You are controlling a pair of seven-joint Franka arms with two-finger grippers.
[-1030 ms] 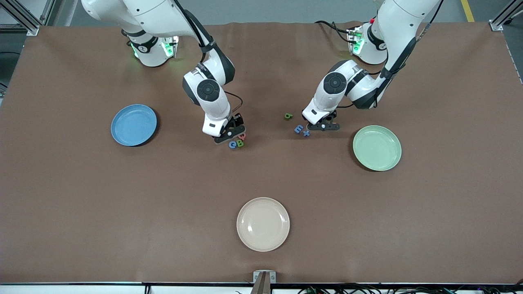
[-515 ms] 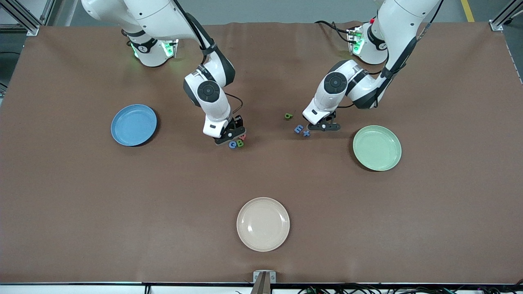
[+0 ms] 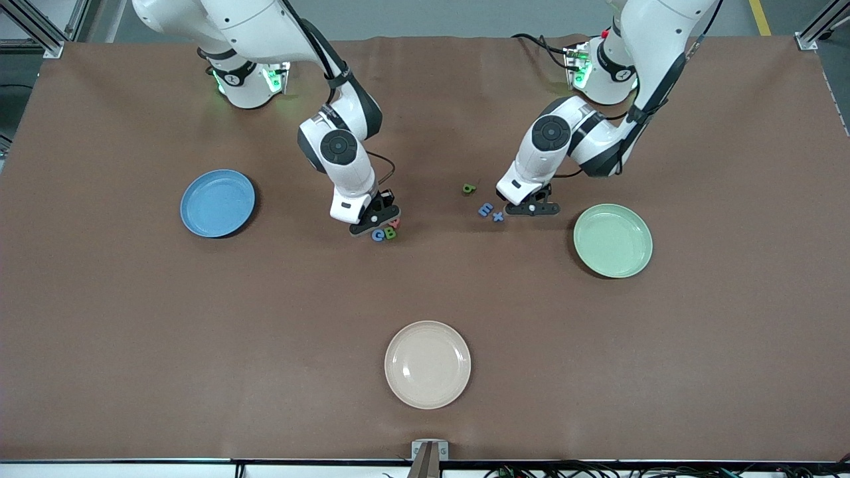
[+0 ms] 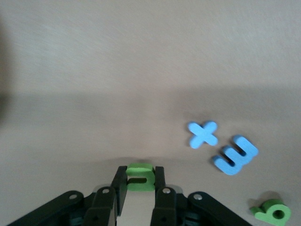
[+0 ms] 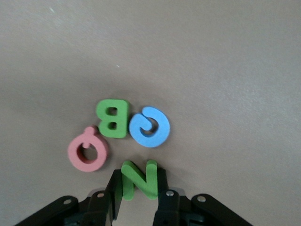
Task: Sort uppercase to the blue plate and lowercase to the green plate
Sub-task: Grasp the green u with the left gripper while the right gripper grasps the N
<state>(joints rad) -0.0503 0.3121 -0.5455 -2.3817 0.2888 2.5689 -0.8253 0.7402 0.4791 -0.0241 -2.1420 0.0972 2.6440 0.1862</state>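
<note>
Both claws closed since earlier: left claw (image 4: 139,188) pinching u (image 4: 139,176), right claw (image 5: 138,190) N (image 5: 139,179); brown table (image 3: 199,332).

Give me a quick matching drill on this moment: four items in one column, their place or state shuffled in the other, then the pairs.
Items
1. green N
2. green u
3. pink-red Q
4. blue plate

Place or state
A. lying on the table beside the green B
B. pinched between the left gripper fingers
C. holding no letters, toward the right arm's end of the table
D. pinched between the right gripper fingers

Pairs: 1-D, 2-B, 3-A, 4-C
</note>
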